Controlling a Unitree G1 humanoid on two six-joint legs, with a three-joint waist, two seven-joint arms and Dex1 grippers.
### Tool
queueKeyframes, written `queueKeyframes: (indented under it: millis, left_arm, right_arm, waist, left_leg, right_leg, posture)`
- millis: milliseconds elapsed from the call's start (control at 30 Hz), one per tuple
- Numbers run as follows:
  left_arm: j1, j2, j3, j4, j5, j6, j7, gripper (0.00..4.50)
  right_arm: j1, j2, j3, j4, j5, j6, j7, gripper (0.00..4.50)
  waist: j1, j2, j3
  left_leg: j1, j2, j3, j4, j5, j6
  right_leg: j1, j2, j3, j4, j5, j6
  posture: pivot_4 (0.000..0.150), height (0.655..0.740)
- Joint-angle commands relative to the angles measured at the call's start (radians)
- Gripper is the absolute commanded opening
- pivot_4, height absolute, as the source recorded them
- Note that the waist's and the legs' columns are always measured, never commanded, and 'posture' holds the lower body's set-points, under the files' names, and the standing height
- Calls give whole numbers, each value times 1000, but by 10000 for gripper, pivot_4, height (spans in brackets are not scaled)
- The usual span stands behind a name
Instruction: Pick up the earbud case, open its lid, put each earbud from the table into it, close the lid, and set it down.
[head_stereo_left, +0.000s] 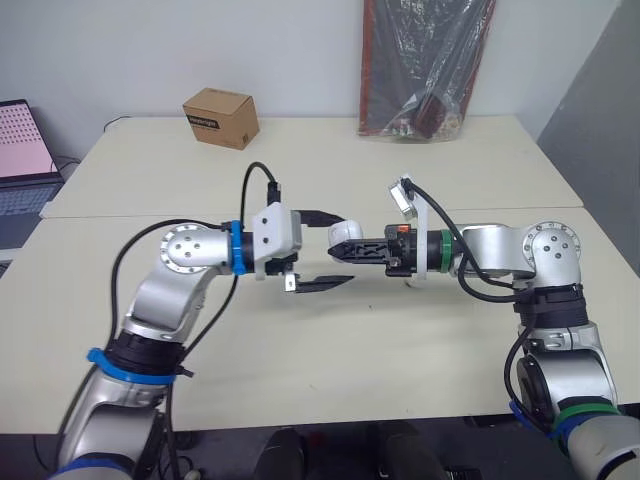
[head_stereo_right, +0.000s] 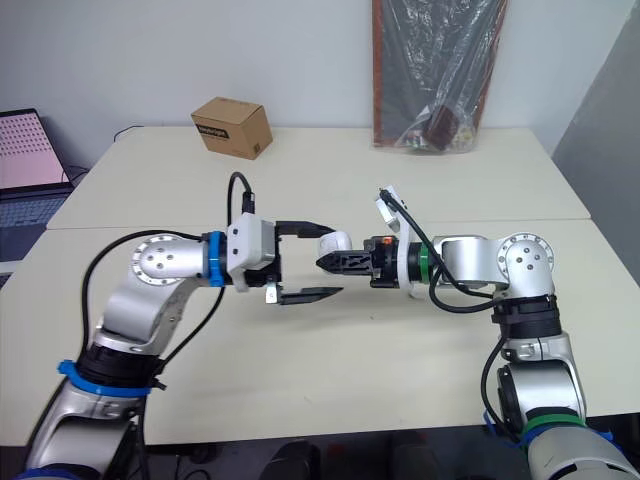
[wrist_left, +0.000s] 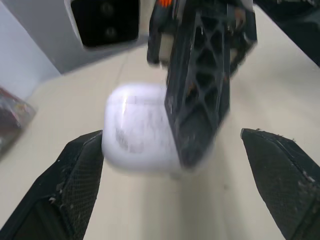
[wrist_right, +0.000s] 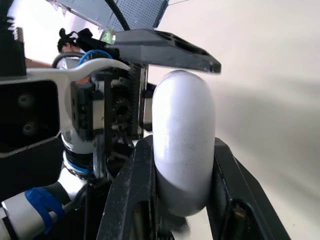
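The white earbud case (head_stereo_left: 344, 232) hangs above the middle of the table, and my right gripper (head_stereo_left: 346, 247) is shut on it. In the right wrist view the case (wrist_right: 183, 140) sits upright between the two black fingers (wrist_right: 131, 200), its lid down. My left gripper (head_stereo_left: 340, 249) is open, one finger above the case and one below, neither clearly touching. The left wrist view has the case (wrist_left: 137, 127) between the wide-apart fingertips (wrist_left: 75, 180), partly covered by a right finger.
A cardboard box (head_stereo_left: 221, 117) stands at the back left of the beige table (head_stereo_left: 330, 350). A clear plastic bag with dark contents (head_stereo_left: 425, 65) leans on the wall at the back right. A laptop (head_stereo_left: 22, 160) sits off the left edge.
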Motion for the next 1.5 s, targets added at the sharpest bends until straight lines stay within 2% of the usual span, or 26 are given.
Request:
queueKeyframes:
  millis: [33, 133, 233, 367, 467, 667, 1033, 1433, 1500]
  left_arm:
    - [-63, 68, 66, 37, -84, 145, -54, 44780]
    - [-127, 92, 63, 97, -135, 298, -81, 44780]
    - [-180, 103, 27, 134, -161, 398, -144, 44780]
    - [-229, 99, -26, 154, -145, 436, -209, 44780]
    - [-241, 90, -62, 147, -128, 430, -239, 39210]
    - [-256, 71, -98, 143, -90, 408, -253, 20727]
    - [-295, 37, -149, 163, -56, 408, -289, 20727]
    - [-274, 14, -157, 169, -19, 377, -281, 20727]
    - [-275, 6, -159, 173, -14, 377, -278, 17049]
  right_arm:
    - [-44, -55, 29, -94, -139, 5, 143, 8147]
    - [-71, -120, 125, -193, -327, -27, 331, 8147]
    - [-113, -222, 301, -304, -585, -158, 581, 8147]
    - [-163, -304, 455, -343, -828, -308, 821, 8147]
    - [-188, -320, 506, -341, -940, -363, 927, 8147]
    - [-209, -309, 543, -345, -1067, -382, 1052, 8147]
    - [-259, -246, 606, -298, -1248, -405, 1182, 8147]
    - [-289, -199, 589, -266, -1320, -389, 1243, 8147]
    - [-294, -193, 586, -264, -1324, -383, 1248, 8147]
  waist:
    - [-2, 1, 0]
    - [-1, 1, 1]
    - [-2, 1, 1]
    - [-3, 1, 1]
    - [-2, 2, 1]
    - [0, 1, 1]
    - [0, 1, 1]
    - [0, 1, 1]
    - [0, 1, 1]
  left_leg:
    - [0, 0, 0, 0, 0, 0]
    - [0, 0, 0, 0, 0, 0]
    - [0, 0, 0, 0, 0, 0]
    - [-1, 0, 0, -1, 0, 0]
    - [-1, 0, 0, -1, 0, 0]
    - [-1, 0, 0, 0, 0, 0]
    - [0, 0, 0, 0, 0, 0]
    - [0, 0, -1, 0, 0, 0]
    - [-1, 0, -1, 1, 0, 0]
  right_leg:
    - [0, 0, 0, 0, -2, 4]
    - [0, 0, -1, -1, -3, 4]
    - [0, 0, -1, -2, -3, 5]
    - [0, 0, -1, -2, -4, 6]
    - [-1, 0, -1, -2, -4, 6]
    - [-1, 0, 0, -1, -4, 5]
    - [-1, 0, 0, 0, -4, 5]
    - [-1, 0, -1, 0, -3, 5]
    - [-1, -1, -1, 0, -3, 5]
  posture:
    - [1500, 7400]
    - [1500, 7400]
    - [1500, 7400]
    - [1500, 7400]
    - [1500, 7400]
    - [1500, 7400]
    - [1500, 7400]
    - [1500, 7400]
    - [1500, 7400]
